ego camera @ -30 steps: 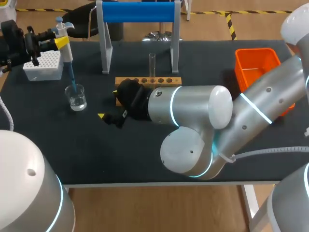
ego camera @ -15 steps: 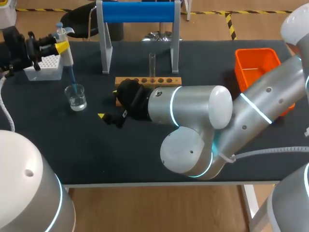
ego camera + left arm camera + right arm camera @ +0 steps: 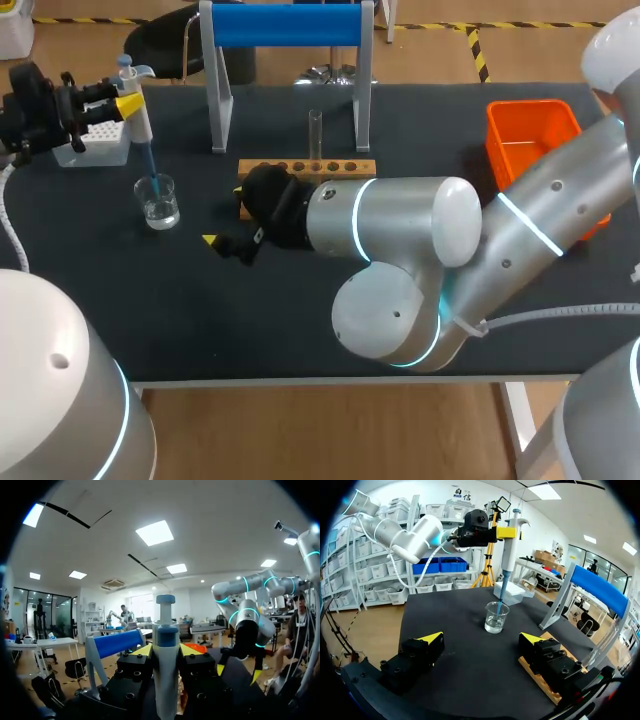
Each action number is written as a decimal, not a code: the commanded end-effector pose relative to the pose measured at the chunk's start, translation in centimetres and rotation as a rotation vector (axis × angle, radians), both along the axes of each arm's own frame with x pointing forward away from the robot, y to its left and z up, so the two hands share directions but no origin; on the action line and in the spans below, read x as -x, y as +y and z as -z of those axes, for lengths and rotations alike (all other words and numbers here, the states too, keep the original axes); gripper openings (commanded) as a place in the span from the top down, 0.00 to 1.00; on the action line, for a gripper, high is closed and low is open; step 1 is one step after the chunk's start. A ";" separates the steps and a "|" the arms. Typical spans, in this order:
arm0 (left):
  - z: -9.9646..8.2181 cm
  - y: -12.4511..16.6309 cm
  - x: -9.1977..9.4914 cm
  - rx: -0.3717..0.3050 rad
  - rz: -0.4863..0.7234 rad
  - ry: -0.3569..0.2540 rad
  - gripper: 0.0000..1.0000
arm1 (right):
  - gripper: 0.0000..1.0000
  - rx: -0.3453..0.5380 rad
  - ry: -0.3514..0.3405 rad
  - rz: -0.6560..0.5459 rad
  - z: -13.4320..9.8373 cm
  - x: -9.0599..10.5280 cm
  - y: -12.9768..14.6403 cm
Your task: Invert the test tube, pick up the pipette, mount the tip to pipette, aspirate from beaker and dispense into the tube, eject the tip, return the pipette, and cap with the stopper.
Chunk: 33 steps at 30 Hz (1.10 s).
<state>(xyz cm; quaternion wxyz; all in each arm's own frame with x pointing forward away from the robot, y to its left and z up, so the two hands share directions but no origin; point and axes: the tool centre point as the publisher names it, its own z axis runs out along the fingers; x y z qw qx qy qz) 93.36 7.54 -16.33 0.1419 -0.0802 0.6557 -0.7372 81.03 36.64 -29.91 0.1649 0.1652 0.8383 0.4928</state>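
At the far left corner of the bench (image 3: pixel 200 310), our left claw (image 3: pixel 118 98) was clamped around the pipette (image 3: pixel 138 115), one finger on each side of its barrel just under the plunger head, holding it upright beside the white tip box (image 3: pixel 95 150). We judged the pipette light and stiff, with smooth plastic that could slip or twist, so that thick upper barrel seemed the right place to hold it. Its blue tip (image 3: pixel 148 165) reached down into the beaker (image 3: pixel 158 203), which stood just in front of the box with clear liquid in the bottom. The tip looked thin and only pressed on, so a knock against the glass rim might loosen it. The beaker looked small enough to tip easily.

Nearer the middle, our right claw (image 3: pixel 481 639) sat low over the bench with its fingers spread wide and nothing between them, just beside the left end of the wooden rack (image 3: pixel 340 167). The test tube (image 3: pixel 315 135) stood upright in that rack. It looked slender, slick and fragile, best taken gently by its bare upper part. The orange bin (image 3: pixel 530 135) sat at the right edge.
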 end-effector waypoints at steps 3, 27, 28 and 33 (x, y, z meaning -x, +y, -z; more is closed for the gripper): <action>0.6 0.1 -0.4 0.001 0.010 -0.006 1.00 | 0.00 0.002 -0.001 0.003 0.0 0.1 0.1; 2.5 0.5 -0.8 0.004 0.004 0.029 1.00 | 0.00 0.002 -0.001 0.003 0.0 0.1 0.1; 2.5 0.6 -0.9 0.005 0.005 0.031 1.00 | 0.00 0.002 -0.001 0.003 0.0 0.1 0.1; 2.7 0.6 -0.9 0.008 0.005 0.041 1.00 | 0.00 0.002 -0.001 0.003 0.0 0.1 0.1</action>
